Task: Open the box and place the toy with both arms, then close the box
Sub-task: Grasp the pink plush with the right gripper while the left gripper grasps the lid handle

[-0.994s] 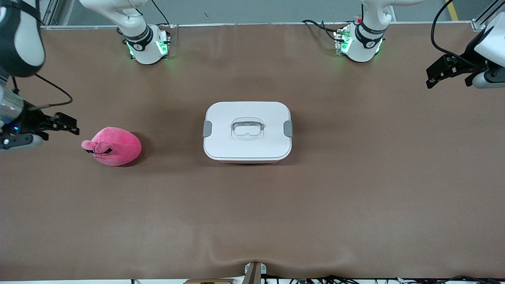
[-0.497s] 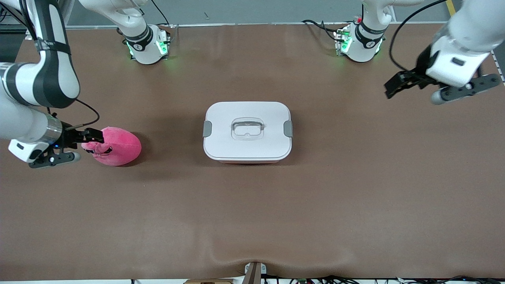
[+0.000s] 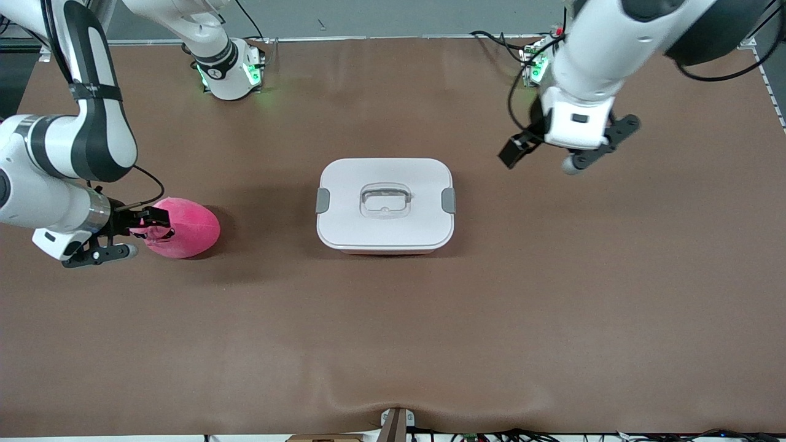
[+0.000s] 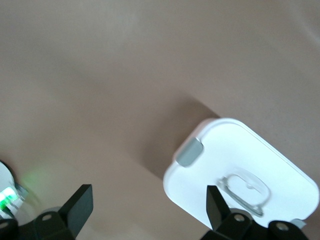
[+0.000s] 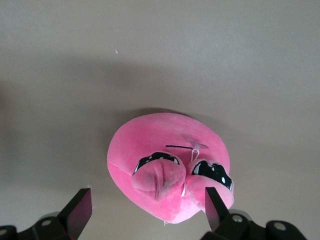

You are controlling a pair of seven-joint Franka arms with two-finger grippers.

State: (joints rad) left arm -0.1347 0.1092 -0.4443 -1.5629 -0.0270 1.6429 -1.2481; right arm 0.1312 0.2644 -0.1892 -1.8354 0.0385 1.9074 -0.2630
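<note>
The box (image 3: pixel 385 205) stands shut in the middle of the table, with its white lid, grey side clips and clear handle. It also shows in the left wrist view (image 4: pixel 245 175). The hot-pink plush toy (image 3: pixel 187 227) lies toward the right arm's end of the table. In the right wrist view the toy (image 5: pixel 167 155) faces the camera. My right gripper (image 3: pixel 153 224) is open well above the toy's snout end, and nothing lies between its fingers (image 5: pixel 80 207). My left gripper (image 3: pixel 516 149) is open and empty. It hangs over bare table beside the box's corner, toward the left arm's end.
The two arm bases, lit green, stand at the table's back edge (image 3: pixel 230 73) (image 3: pixel 556 67). The brown mat (image 3: pixel 393 344) has a small bulge at its front edge. A black cable hangs from the left arm (image 3: pixel 513 92).
My left arm has swung in from the table's end toward the box. My right gripper has come down toward the toy, but is still above it.
</note>
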